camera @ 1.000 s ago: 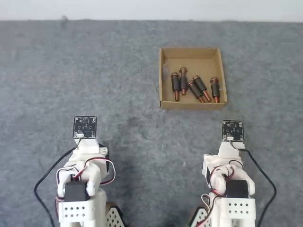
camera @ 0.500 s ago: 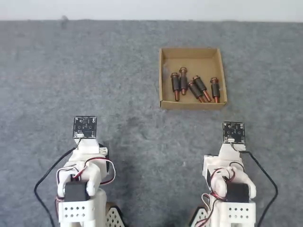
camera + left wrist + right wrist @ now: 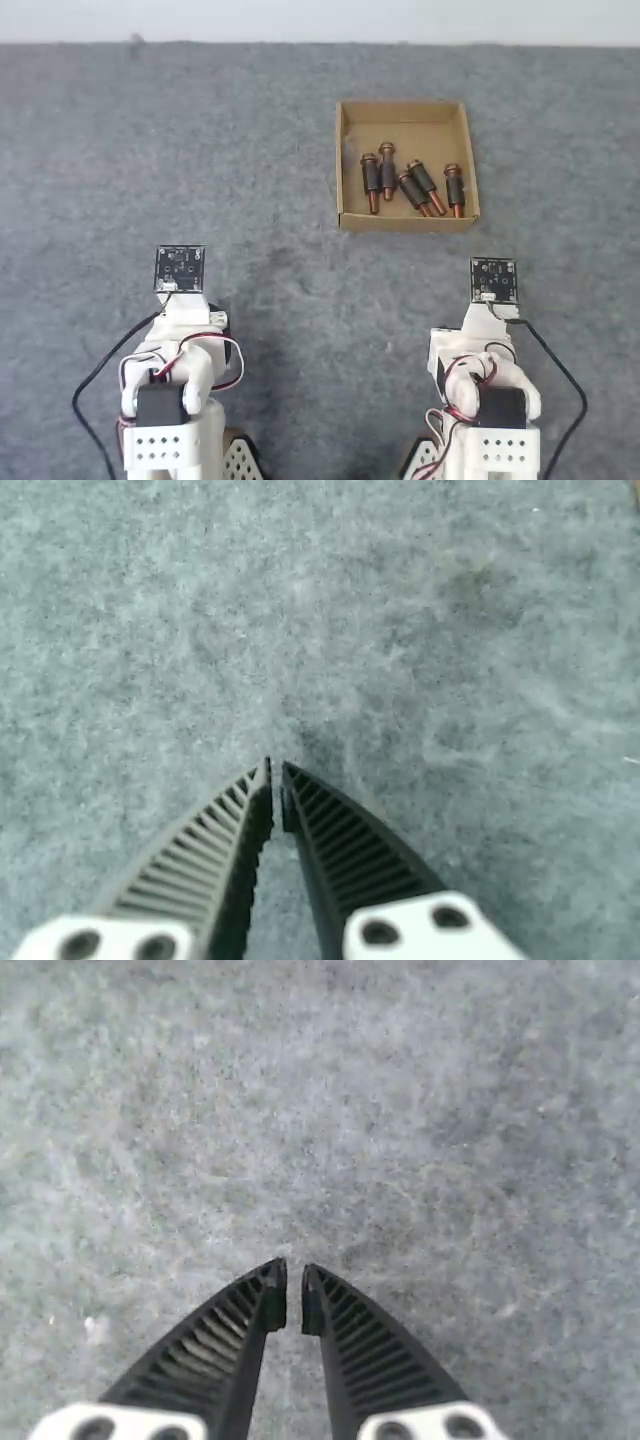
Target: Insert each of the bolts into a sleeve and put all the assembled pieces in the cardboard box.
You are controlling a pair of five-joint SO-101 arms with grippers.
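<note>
A shallow cardboard box (image 3: 345, 165) lies at the back, right of centre in the high view. Inside it lie several copper bolts in dark sleeves (image 3: 410, 185), side by side. Both arms are folded back at the near edge, far from the box. My left gripper (image 3: 276, 773) hangs over bare grey carpet with its ribbed fingers (image 3: 225, 835) nearly touching and nothing between them. My right gripper (image 3: 293, 1275) is likewise shut over bare carpet, holding nothing. In the high view the left arm (image 3: 178, 350) is near left and the right arm (image 3: 487, 355) near right.
Grey carpet (image 3: 200, 150) covers the whole table up to a pale wall at the back. Cables run from both arm bases (image 3: 560, 385).
The right arm has not moved. The left arm and the box contents have not moved.
</note>
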